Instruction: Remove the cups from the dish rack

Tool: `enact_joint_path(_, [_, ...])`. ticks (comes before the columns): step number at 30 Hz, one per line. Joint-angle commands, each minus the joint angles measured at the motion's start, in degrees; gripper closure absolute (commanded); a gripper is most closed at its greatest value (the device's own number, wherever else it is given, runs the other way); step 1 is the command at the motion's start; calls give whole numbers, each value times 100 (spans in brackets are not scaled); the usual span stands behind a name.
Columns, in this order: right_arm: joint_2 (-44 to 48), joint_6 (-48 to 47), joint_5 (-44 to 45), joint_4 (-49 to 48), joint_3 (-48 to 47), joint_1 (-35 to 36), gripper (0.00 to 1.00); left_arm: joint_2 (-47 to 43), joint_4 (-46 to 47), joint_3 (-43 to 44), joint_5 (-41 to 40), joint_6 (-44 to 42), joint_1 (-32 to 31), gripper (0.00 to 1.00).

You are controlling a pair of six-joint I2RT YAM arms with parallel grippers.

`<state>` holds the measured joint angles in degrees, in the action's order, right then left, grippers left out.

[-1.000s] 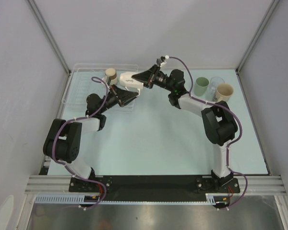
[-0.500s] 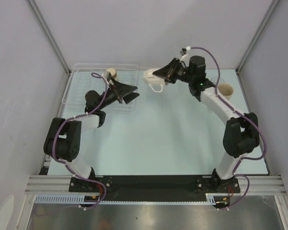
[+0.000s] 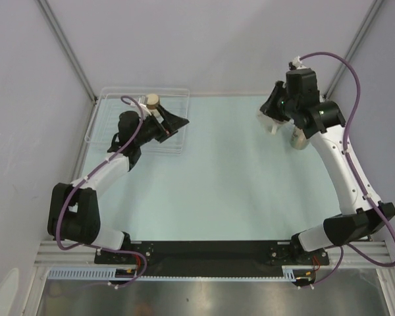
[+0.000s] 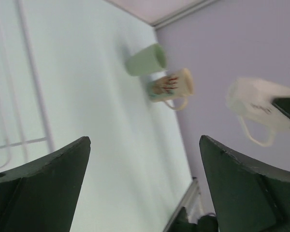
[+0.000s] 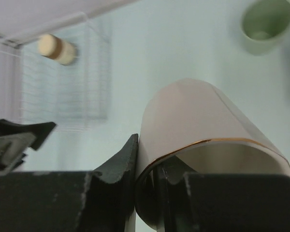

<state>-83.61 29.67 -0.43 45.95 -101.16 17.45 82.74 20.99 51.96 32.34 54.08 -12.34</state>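
I see one brown cup (image 3: 152,101) sitting at the far edge of the clear wire dish rack (image 3: 108,108), upper left. The white handled cup (image 3: 270,122) hangs midair upper right, with the green cup (image 5: 266,24) and beige cup (image 4: 171,84) close by.

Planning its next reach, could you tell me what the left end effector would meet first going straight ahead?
The left end effector likely meets the table first, short of the green cup; depth is unclear.

A pale blue-green table top (image 3: 217,191) is enclosed left, far and right by plain grey-lilac wall panels (image 3: 210,39), joined at the far corners by metal posts (image 3: 65,46), and a ribbed metal rail (image 3: 66,253) is fitted along the near edge.
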Motion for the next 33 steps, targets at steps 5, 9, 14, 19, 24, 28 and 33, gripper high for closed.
enact_joint_path(5, [1039, 11, 2450, 1223, 1070, 382, 100, -170, -1827, 350, -1546, -1216, -550, 0])
enact_joint_path(9, [1637, 407, 2468, 1197, 2064, -109, 100, -74, -1853, 314, -1625, -1216, -708, 0])
enact_joint_path(14, [1858, 575, 2372, 1135, 2619, -707, 100, -21, -1897, 332, -1660, -1225, -814, 0])
enact_joint_path(19, [1822, 776, 1678, 644, 3146, -1375, 100, 32, -1968, 376, -1608, -1234, -832, 0])
enact_joint_path(24, [1586, 1075, 1283, -120, 3725, -1937, 100, 67, -1950, 385, -1538, -1155, -867, 0])
enact_joint_path(28, [1235, 1155, 1080, -771, 3876, -2228, 100, 84, -1950, 402, -1511, -1137, -911, 0])
enact_joint_path(33, [751, 1216, 1010, -1176, 3806, -2536, 100, 85, -1950, 385, -1494, -1155, -937, 0])
